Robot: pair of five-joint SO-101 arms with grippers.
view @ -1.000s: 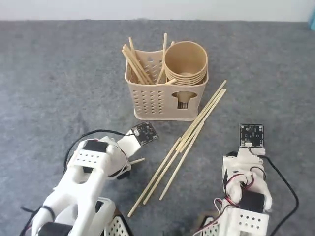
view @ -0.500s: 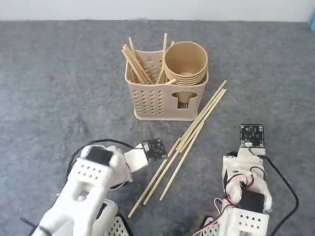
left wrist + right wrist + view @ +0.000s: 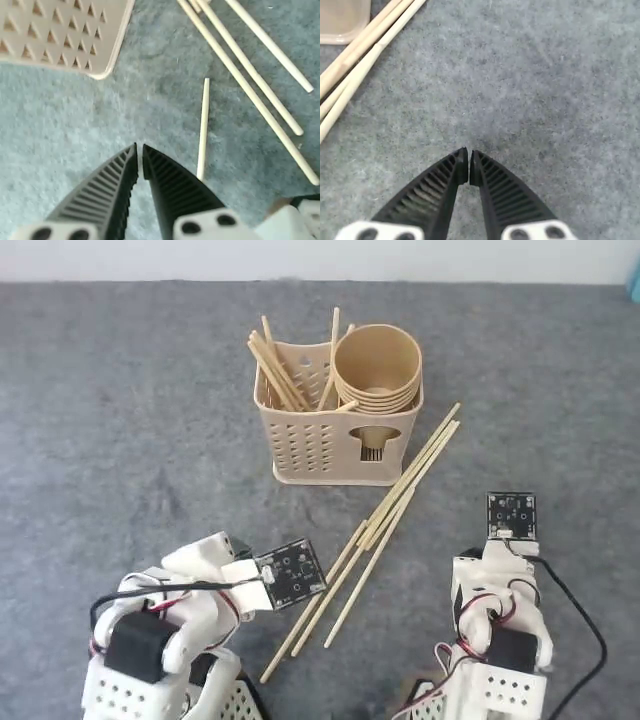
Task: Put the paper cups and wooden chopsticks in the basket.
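A beige perforated basket (image 3: 335, 445) stands mid-table with a stack of paper cups (image 3: 378, 365) and several wooden chopsticks (image 3: 285, 370) in it. Several loose chopsticks (image 3: 385, 515) lie slanting on the grey carpet in front of it. My left gripper (image 3: 139, 149) is shut and empty, well above the carpet, with a short chopstick piece (image 3: 202, 130) beside it and the long chopsticks (image 3: 250, 75) beyond. My right gripper (image 3: 469, 154) is shut and empty over bare carpet, with chopsticks (image 3: 355, 60) off to one side. The basket's corner (image 3: 65, 35) lies ahead of the left gripper.
The left arm (image 3: 170, 625) sits at the front left, its wrist board (image 3: 290, 573) over the near ends of the loose chopsticks. At the front right rests the right arm (image 3: 500, 610). Open carpet lies left and right of the basket.
The left arm has risen; its wrist board now sits higher, by the chopsticks' near ends. The right arm has not moved.
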